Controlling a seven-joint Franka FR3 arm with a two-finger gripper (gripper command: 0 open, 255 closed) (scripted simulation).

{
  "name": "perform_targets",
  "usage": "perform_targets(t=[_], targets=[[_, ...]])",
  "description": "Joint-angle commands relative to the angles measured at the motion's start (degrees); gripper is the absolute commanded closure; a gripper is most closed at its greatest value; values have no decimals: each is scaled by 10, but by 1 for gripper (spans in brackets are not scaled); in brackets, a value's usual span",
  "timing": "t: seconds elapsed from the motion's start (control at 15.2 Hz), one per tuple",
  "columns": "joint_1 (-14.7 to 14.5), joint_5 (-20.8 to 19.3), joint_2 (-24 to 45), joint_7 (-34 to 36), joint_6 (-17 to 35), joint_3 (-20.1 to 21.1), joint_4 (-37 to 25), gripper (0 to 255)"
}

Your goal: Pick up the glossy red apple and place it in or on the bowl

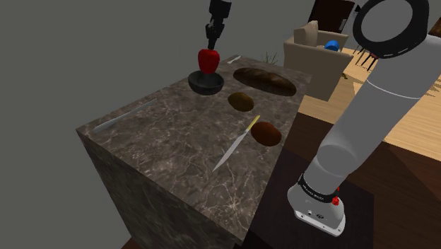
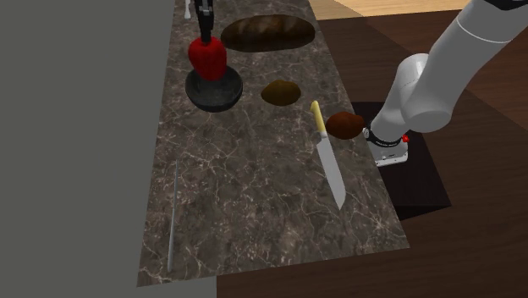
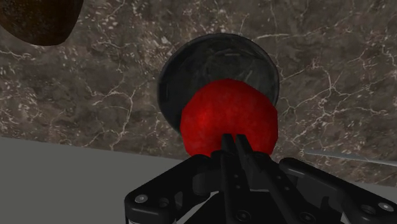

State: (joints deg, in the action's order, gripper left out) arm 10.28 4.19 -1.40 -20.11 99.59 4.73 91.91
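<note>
The glossy red apple (image 1: 208, 61) hangs directly over the dark round bowl (image 1: 206, 85) at the far end of the marble counter. My black gripper (image 1: 213, 42) comes down from above and is shut on the apple's top. From the second exterior view the apple (image 2: 207, 57) overlaps the far rim of the bowl (image 2: 214, 93), with the gripper (image 2: 203, 32) above it. In the wrist view the fingers meet on the apple (image 3: 229, 118), which covers part of the bowl (image 3: 191, 63) beneath. Whether the apple touches the bowl I cannot tell.
A dark bread loaf (image 1: 263, 80) lies beyond the bowl. A brown potato (image 1: 241, 101), a second brown lump (image 1: 266, 132) and a yellow-handled knife (image 1: 237, 143) lie toward the stand. A thin grey utensil (image 1: 124, 117) rests near the counter's left edge.
</note>
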Motion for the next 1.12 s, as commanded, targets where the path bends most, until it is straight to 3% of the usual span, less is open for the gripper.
perform_targets(t=[0.0,0.66,0.73,1.06], targets=[[0,0,-3,-1,17,0,20,255],[0,1,-7,-3,37,0,43,255],[0,1,-7,-3,37,0,43,0],[0,1,-7,-3,37,0,43,0]])
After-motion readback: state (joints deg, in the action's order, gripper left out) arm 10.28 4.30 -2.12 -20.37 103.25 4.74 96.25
